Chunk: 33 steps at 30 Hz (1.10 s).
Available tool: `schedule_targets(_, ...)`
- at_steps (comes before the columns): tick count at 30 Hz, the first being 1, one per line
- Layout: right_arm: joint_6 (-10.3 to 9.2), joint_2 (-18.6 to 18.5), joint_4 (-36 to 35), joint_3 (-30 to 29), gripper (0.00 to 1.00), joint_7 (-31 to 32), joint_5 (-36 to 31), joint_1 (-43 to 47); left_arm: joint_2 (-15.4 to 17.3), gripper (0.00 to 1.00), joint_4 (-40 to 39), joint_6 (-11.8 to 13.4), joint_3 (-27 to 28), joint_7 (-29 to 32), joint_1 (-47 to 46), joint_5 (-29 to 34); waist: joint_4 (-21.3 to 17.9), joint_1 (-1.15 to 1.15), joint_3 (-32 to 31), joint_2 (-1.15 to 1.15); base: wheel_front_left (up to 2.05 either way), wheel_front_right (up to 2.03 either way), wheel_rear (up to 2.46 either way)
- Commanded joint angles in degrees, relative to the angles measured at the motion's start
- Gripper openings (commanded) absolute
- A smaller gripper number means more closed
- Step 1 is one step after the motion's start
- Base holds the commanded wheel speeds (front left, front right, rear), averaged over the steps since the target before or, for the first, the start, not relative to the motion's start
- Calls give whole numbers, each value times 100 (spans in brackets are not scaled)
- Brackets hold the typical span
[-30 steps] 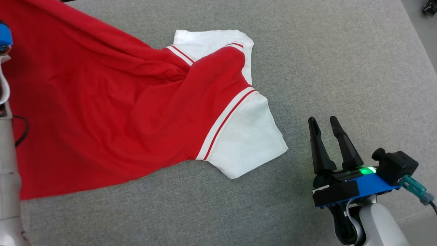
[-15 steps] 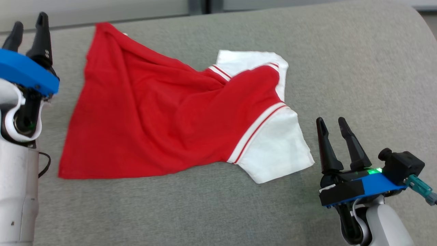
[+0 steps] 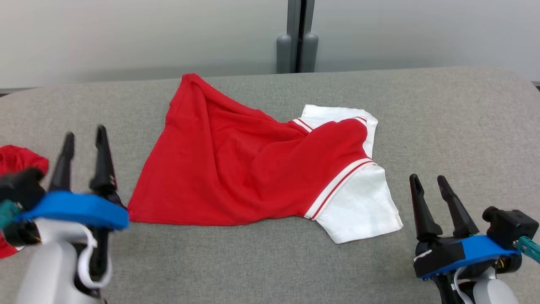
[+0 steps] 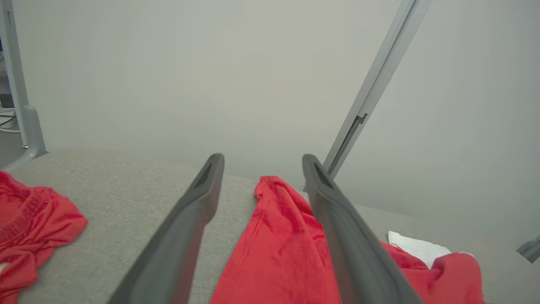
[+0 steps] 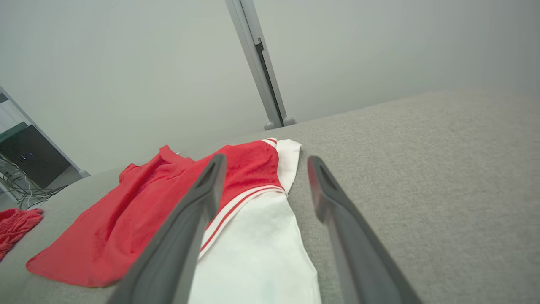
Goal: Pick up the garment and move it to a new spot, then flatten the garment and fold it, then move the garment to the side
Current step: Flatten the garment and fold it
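Open and empty at the left gripper (image 3: 83, 134), fingers spread over the grey table (image 3: 464, 126). Likewise parted at the right gripper (image 3: 427, 179), gripping nothing. Between the two, loose and rumpled on the tabletop, the red garment (image 3: 236, 177): red hem just right of the left gripper, white sleeve (image 3: 358, 207) near the right gripper's left. Left of the left gripper, a bunched red cloth (image 3: 17, 158).

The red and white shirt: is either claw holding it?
No, the shirt lies on the grey surface with left gripper and right gripper open beside it.
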Motion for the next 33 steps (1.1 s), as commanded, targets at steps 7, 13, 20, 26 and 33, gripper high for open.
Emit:
schedule_targets(7, 3, -21, -113, -295, 100, 254, -111, 352, -392, 100, -522, 251, -277, -934, 1172, 529, 63, 1, -380, 1, 0, 0, 0)
schedule_targets(13, 3, -19, -96, -420, 100, 398, -161, 514, -406, 100, -534, 289, -442, -1090, 1711, 938, 87, 1, -574, 1, 0, 0, 0)
schedule_targets(20, 3, -18, -19, -475, 100, 540, -258, 714, -410, 100, -531, 302, -612, -1098, 2003, 1108, 132, 1, -763, 1, 0, 0, 0)
schedule_targets(26, 3, -18, -67, -348, 100, 652, -335, 851, -354, 100, -579, 329, -679, -969, 2088, 1141, 123, 1, -877, 1, 0, 0, 0)
schedule_targets(33, 3, -19, -145, -145, 100, 684, -397, 884, -284, 100, -553, 386, -646, -824, 2107, 1063, 83, 1, -887, 1, 0, 0, 0)
